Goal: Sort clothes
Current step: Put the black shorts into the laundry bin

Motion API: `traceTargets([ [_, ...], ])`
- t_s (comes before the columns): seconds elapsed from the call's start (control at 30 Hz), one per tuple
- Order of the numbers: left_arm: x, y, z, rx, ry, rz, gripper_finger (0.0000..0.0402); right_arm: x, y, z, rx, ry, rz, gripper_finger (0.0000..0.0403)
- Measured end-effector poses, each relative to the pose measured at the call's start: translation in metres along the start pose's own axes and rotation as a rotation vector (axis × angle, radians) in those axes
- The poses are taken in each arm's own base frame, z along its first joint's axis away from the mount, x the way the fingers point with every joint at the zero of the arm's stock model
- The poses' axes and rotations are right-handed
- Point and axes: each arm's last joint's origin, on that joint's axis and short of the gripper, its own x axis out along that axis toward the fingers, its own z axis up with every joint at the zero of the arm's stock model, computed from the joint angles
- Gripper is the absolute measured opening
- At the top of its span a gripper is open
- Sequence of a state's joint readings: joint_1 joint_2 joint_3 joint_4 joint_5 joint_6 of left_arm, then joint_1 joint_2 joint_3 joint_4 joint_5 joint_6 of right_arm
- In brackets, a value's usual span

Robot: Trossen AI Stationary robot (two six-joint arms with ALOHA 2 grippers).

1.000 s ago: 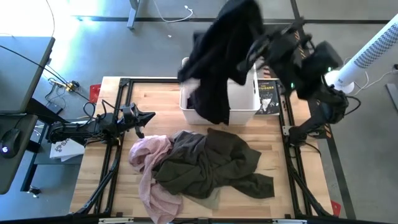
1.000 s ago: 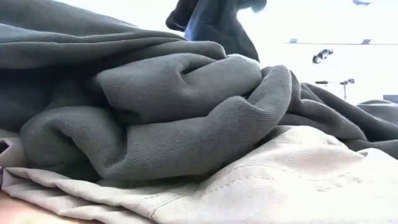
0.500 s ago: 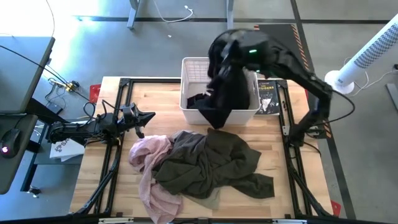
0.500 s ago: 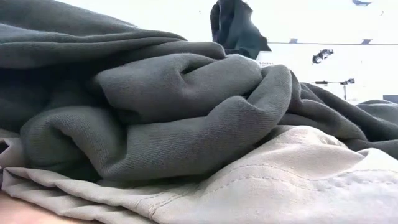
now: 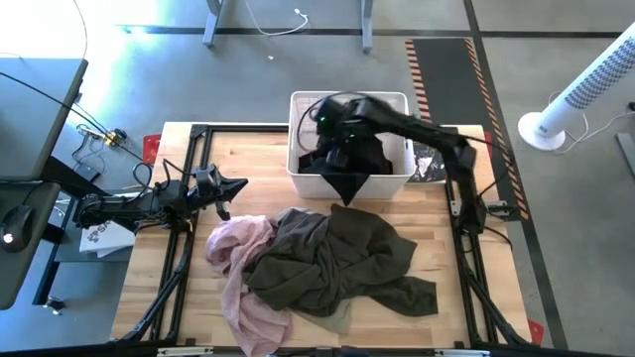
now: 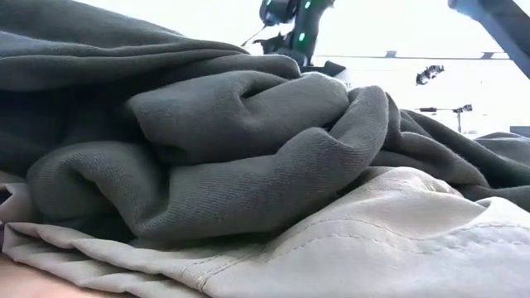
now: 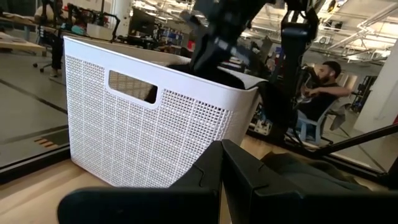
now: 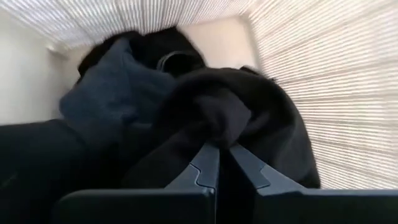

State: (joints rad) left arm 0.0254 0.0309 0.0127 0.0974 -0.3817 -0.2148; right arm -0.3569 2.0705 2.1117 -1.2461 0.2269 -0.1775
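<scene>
Inside the white basket (image 5: 300, 104), right jaws (image 8: 219, 152) pinch the black garment (image 8: 205, 118); left jaws (image 7: 221, 163) closed, empty.

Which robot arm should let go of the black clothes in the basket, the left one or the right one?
The right one. The right gripper is down inside the white basket, shut on the black garment, which partly hangs over the front wall. The left gripper waits shut at the table's left edge, holding nothing.

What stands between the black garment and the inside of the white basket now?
Nothing visible. The right gripper, shut on the black garment, is already down inside the white basket; one corner of the garment drapes over the basket's front wall toward the table.
</scene>
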Motion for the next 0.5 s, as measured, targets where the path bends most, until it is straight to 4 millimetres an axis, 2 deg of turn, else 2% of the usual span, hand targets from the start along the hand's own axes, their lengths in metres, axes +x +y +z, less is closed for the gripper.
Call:
traceTargets([
  [0.13,0.0,0.0,0.0,0.0,0.002,-0.002,0.0003,0.036,0.004,0.003,-0.033,0.081,0.007,0.0015],
  [0.2,0.0,0.0,0.0,0.0,0.003,-0.004,0.0003,0.045,0.001,0.002,-0.03,0.109,-0.008,0.0027],
  [0.27,0.0,0.0,0.0,0.001,0.004,-0.004,0.0003,0.045,-0.003,0.001,0.002,0.124,-0.029,0.0046],
  [0.4,0.0,0.0,0.0,0.008,0.004,-0.003,0.0003,0.025,-0.019,-0.007,0.061,0.154,-0.121,0.0098],
  [0.5,0.0,0.0,0.0,0.01,0.005,-0.003,0.0003,-0.01,-0.032,-0.011,0.089,0.145,-0.277,0.013],
])
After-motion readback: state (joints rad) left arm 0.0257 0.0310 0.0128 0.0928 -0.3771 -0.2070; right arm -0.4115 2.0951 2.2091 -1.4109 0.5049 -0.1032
